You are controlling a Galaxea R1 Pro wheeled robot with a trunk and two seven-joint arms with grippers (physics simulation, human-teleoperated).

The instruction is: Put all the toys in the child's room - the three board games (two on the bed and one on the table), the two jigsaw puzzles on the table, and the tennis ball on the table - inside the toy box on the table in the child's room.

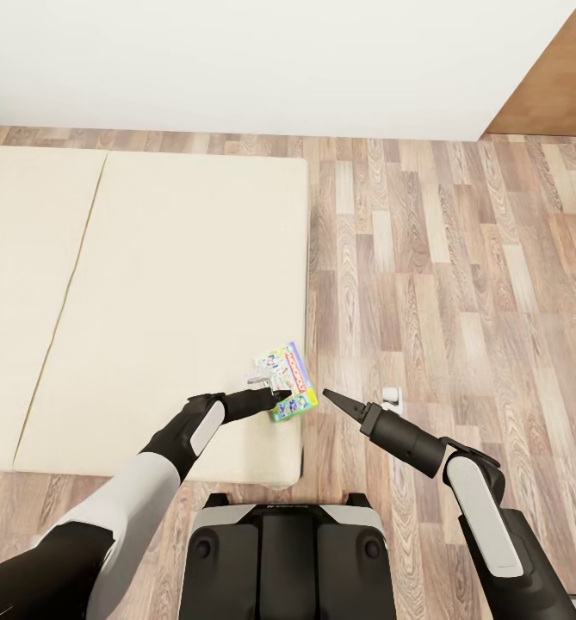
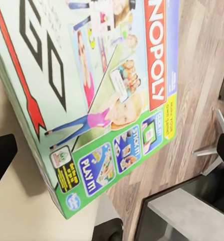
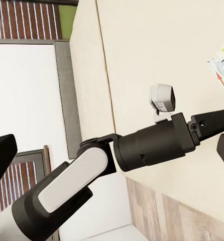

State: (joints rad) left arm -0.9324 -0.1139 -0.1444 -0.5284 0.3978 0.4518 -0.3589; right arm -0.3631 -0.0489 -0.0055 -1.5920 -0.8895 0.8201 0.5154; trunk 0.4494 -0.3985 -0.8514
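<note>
Bed (image 1: 150,284), low w/ beige mattress: green-edged Monopoly board game box (image 1: 285,381) lies at its corner nearest robot. Left gripper (image 1: 275,396) straddles the box edge, fingers spread, probably lining up a grasp. Right gripper (image 1: 329,396) off bed; it's open and empty.

Board game (image 1: 286,381) on bed (image 1: 150,284)

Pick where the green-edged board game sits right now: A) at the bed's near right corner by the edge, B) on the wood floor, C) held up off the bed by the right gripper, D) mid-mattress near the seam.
A: the board game lies on the bed at its near right corner, beside the floor, with the left gripper at it.
</note>
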